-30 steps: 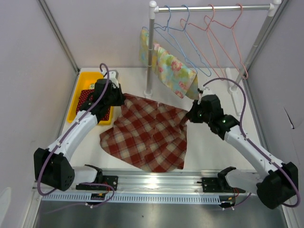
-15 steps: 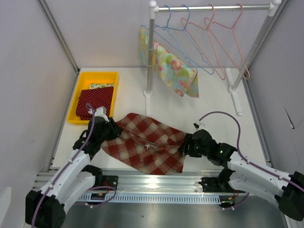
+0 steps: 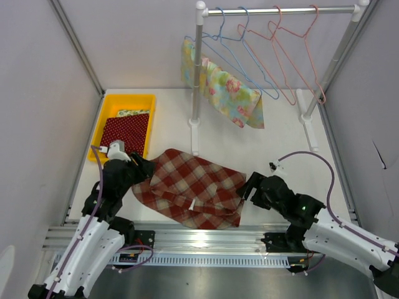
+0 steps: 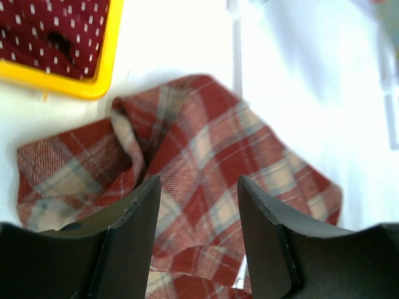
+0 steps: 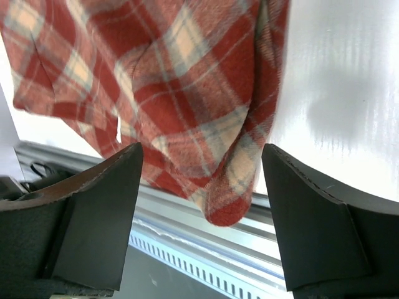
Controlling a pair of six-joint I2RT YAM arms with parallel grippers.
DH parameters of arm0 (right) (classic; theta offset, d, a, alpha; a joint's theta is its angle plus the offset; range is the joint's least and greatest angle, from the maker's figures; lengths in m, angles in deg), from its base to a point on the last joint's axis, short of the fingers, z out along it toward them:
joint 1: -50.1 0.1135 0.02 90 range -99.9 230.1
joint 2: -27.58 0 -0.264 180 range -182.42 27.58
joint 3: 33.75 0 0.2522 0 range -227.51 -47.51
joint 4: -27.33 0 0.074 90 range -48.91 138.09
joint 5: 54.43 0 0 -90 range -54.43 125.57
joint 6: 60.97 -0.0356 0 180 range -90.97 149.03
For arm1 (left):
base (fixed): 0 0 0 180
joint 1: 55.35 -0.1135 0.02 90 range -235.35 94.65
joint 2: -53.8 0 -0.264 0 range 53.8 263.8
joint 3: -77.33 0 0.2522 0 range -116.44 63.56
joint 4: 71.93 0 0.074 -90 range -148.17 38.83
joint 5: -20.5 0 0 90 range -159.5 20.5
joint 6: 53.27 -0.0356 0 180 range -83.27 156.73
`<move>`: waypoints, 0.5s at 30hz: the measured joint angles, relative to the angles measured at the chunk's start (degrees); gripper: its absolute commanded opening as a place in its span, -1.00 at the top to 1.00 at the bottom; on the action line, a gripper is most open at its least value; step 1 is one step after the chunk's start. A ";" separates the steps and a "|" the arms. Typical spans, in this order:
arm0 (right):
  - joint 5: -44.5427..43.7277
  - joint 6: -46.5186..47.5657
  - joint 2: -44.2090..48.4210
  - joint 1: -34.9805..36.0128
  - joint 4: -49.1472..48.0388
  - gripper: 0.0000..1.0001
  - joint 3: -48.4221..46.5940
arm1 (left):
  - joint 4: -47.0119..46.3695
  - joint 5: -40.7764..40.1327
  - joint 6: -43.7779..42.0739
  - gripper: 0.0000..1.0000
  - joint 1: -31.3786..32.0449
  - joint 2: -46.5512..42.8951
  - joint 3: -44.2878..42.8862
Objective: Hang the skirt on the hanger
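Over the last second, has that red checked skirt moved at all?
Yes. The skirt has been let down onto the table: its far edge, earlier held up between the grippers, now lies by the near tip of the rack post's foot.

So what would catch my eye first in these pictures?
The red plaid skirt lies crumpled near the table's front edge, with the left gripper and right gripper open at its two sides. Behind stands a rail of wire hangers with a floral cloth hanging among them, and a yellow bin at the back left.
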 measured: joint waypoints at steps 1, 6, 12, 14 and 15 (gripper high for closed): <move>-0.24 -0.42 -0.33 -0.33 -0.24 -0.64 0.15 | 0.22 0.07 -0.02 -0.13 0.00 -0.26 -0.57; 0.79 -1.68 -8.41 -5.29 -6.56 -0.40 3.21 | 0.00 1.11 -0.07 -0.11 0.00 0.24 -2.69; 3.17 -1.95 -20.20 -9.35 -17.22 -0.29 5.57 | -0.07 4.76 -0.59 -0.08 0.00 1.75 -2.84; 3.87 -1.77 -23.10 -9.57 -21.05 -0.02 5.40 | 0.00 6.29 -1.09 -0.08 0.00 3.06 -3.34; 4.13 -1.36 -24.33 -9.68 -22.27 0.09 5.18 | -0.02 6.93 -1.38 -0.08 0.00 3.72 -3.76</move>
